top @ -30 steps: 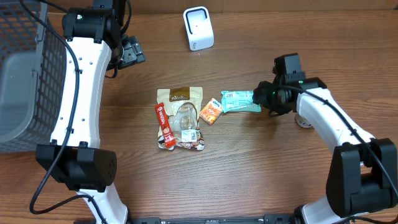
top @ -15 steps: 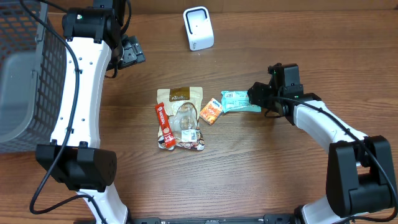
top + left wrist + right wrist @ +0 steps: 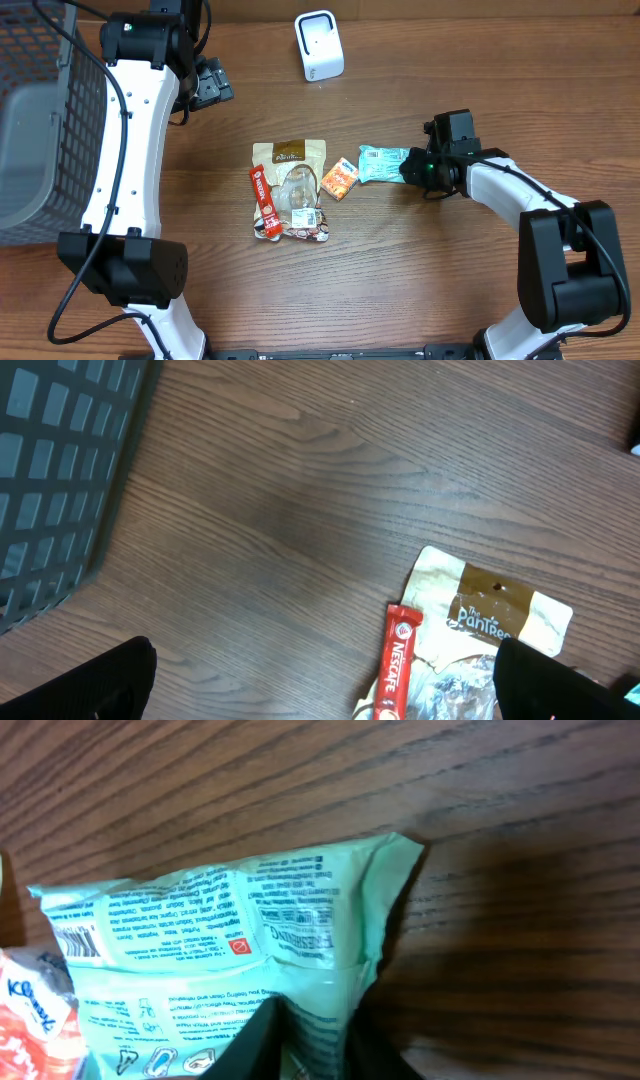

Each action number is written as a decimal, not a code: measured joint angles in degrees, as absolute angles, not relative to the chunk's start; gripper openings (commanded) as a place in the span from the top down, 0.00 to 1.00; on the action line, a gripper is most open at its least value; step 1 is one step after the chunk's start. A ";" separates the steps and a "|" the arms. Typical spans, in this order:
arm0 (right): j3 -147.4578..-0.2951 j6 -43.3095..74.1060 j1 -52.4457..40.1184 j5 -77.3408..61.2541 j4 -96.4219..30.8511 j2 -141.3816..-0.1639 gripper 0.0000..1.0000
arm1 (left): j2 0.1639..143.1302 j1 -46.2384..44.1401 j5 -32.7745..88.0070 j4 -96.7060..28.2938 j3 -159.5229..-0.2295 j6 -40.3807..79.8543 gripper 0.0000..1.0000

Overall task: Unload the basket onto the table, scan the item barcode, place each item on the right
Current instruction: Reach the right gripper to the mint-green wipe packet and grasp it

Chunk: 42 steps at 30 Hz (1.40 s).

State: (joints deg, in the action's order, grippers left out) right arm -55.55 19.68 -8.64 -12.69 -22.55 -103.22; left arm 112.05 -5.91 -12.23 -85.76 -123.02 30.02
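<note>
Right end effector (image 3: 413, 168) — seemingly pinching the teal packet (image 3: 381, 163).

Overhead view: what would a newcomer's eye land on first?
The right pincer, right of centre, pinching the edge of the mint-green packet. Next come the red Nescafe stick and tan pouch mid-table, with the white scanner standing at the far edge and the grey basket at the left.

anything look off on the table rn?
Nothing spilled or damaged. The items sit in a loose pile at mid-table: the red Nescafe stick lies askew across the left edge of the tan pouch. The mint-green packet is creased at its right end, where the right gripper appears to pinch it.
</note>
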 measured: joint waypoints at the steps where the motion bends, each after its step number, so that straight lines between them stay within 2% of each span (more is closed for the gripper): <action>1: -55.57 19.57 -8.47 -12.97 -22.65 -103.18 0.89 | 112.05 -5.91 -12.23 -85.76 -123.02 30.02 0.01; 2: -56.01 18.98 -8.05 -13.39 -23.81 -103.18 0.96 | 112.05 -5.91 -12.23 -85.76 -123.02 30.02 0.01; 10: -57.49 12.53 -5.15 -16.60 -29.95 -101.91 0.96 | 112.05 -5.91 -12.23 -85.73 -123.02 30.02 0.00; 16: -57.58 6.35 -4.16 -19.79 -35.07 -94.39 0.96 | 112.05 -5.91 -12.23 -85.73 -123.02 30.02 0.00; 21: -57.54 7.51 -4.16 -20.58 -41.98 -92.79 0.96 | 112.05 -5.91 -12.23 -85.73 -123.02 30.02 0.00; 26: -54.50 8.78 -4.97 -20.60 -42.06 -92.79 0.96 | 112.05 -5.91 -12.23 -85.76 -123.02 30.02 0.00; 28: -53.52 9.52 -5.15 -20.64 -42.11 -92.79 0.92 | 112.05 -5.91 -12.23 -85.73 -123.02 30.02 0.01; 29: -53.15 10.26 -5.13 -20.62 -42.04 -92.79 0.81 | 112.05 -5.91 -12.23 -85.73 -123.02 30.02 0.00; 31: -52.93 10.98 -5.15 -20.71 -42.04 -92.79 0.71 | 112.05 -5.91 -12.23 -85.73 -123.02 30.02 0.00; 32: -52.90 11.25 -5.13 -20.75 -42.06 -92.79 0.61 | 112.05 -5.91 -12.23 -85.73 -123.02 30.02 0.00; 36: -52.90 11.81 -5.13 -20.86 -42.11 -92.79 0.51 | 112.05 -5.91 -12.23 -85.73 -123.02 30.02 0.00; 42: -52.90 11.92 -5.15 -20.93 -41.19 -92.79 0.46 | 112.05 -5.91 -12.23 -85.71 -123.02 30.02 0.00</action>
State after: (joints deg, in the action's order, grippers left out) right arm -52.90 11.92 -5.15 -20.93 -41.19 -92.79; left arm 112.05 -5.91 -12.23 -85.71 -123.02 30.02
